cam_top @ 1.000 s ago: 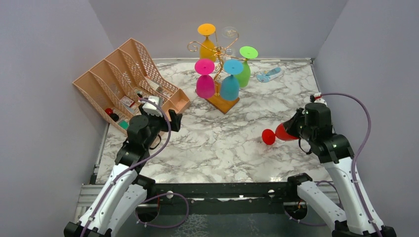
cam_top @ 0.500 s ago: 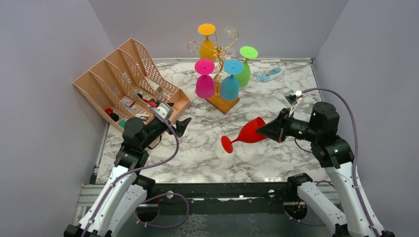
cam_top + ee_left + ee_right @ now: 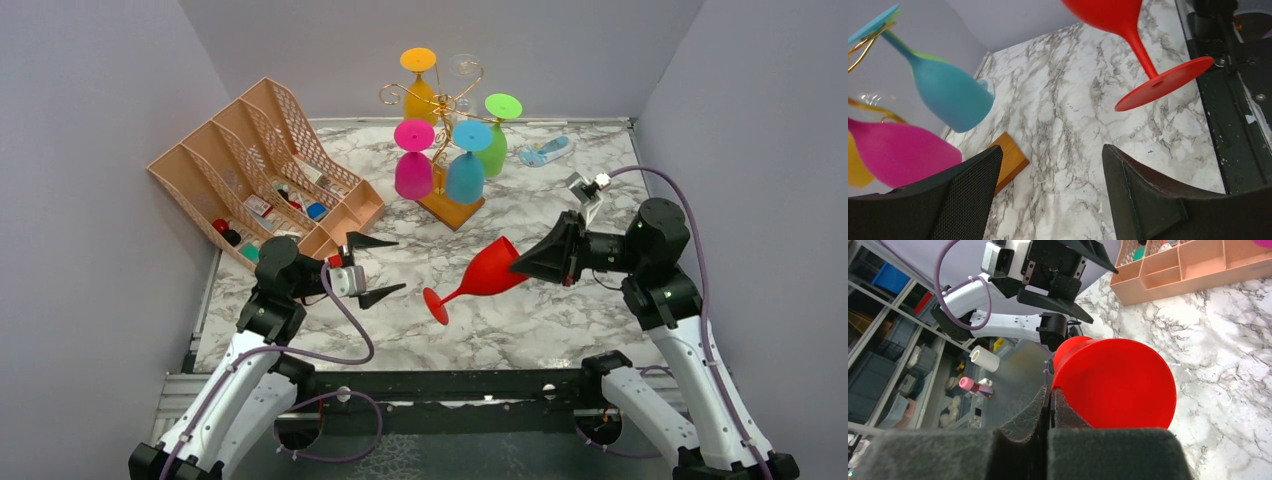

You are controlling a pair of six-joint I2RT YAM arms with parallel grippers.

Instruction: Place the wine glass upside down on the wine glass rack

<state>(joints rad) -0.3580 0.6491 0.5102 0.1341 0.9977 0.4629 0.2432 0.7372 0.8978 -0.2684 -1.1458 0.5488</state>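
Right gripper [image 3: 522,262] has the red glass [image 3: 482,274] pinched by the rim of its bowl, fingers nearly closed on the thin wall. The wrist view confirms it, with the bowl [image 3: 1115,385] filling the frame just past the pads. The glass is tipped almost sideways, its foot [image 3: 1168,82] pointing down towards the left arm, mid-table [image 3: 540,330] and well short of the rack [image 3: 455,210]. Left gripper [image 3: 385,267] is spread wide and holds nothing, facing the foot from just beside it. On the rack, pink [image 3: 414,165], blue [image 3: 466,170], green [image 3: 492,140] and yellow [image 3: 420,90] glasses hang upside down. The peach organiser [image 3: 250,160] sits at back left.
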